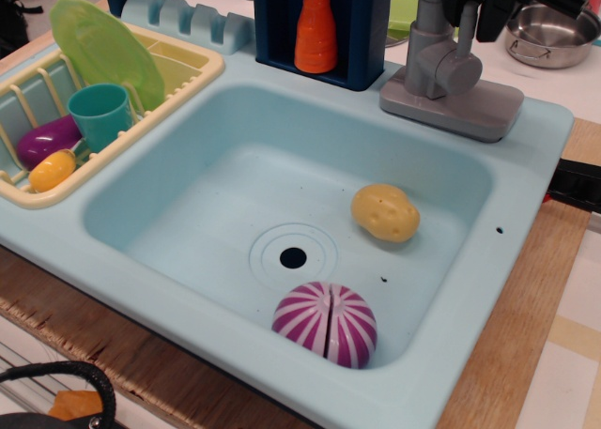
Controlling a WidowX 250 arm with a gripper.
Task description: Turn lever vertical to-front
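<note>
Currently lever (467, 27) upright: slim rigid light plastic, likely slick; push near tip. Gripper (472, 7) straddles it, fingers apart.

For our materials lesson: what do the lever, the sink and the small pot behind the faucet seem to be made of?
Lever: probably plastic, with a matt, even grey surface and a rounded moulded tip.
Sink: likely plastic, pale blue with soft rounded edges and a dull sheen.
Small pot: apparently metal, silvery with bright reflections.

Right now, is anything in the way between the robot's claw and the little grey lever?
Nothing visible. The gripper sits at the top edge, right around the lever, which stands upright on the faucet. The space in front of the lever, toward the sink, looks open too.
</note>
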